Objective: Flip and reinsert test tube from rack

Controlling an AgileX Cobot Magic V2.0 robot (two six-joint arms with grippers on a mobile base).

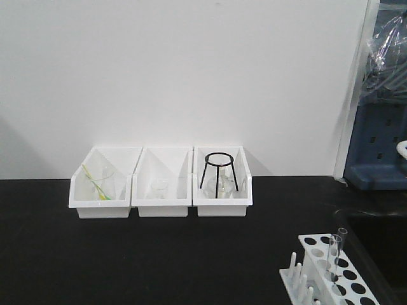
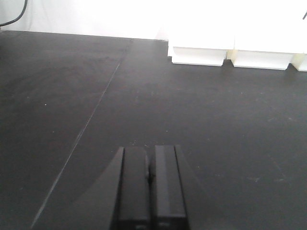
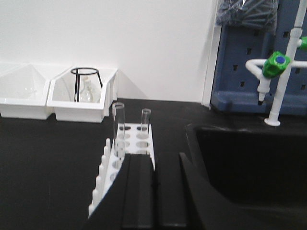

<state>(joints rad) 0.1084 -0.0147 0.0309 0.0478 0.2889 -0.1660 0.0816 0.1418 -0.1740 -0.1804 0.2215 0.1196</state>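
Right hand (image 3: 153, 201) clenched in front of rack (image 3: 136, 143); left hand (image 2: 150, 191) clenched, sees only bins (image 2: 230, 52).

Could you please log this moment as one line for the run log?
phase: pre-grasp | left gripper: shut, empty, over bare table | right gripper: shut, empty, in front of rack | test tubes: two upright in rack, untouched

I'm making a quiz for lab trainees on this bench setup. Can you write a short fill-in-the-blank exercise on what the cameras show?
1. Along the wall stand ____ white bins.
2. The black ring stand sits in the ____ of them in the front view.
3. The rack holds ____ glass test tubes.
4. The left gripper and the right gripper are both ____.

Missing words: three; rightmost; two; shut
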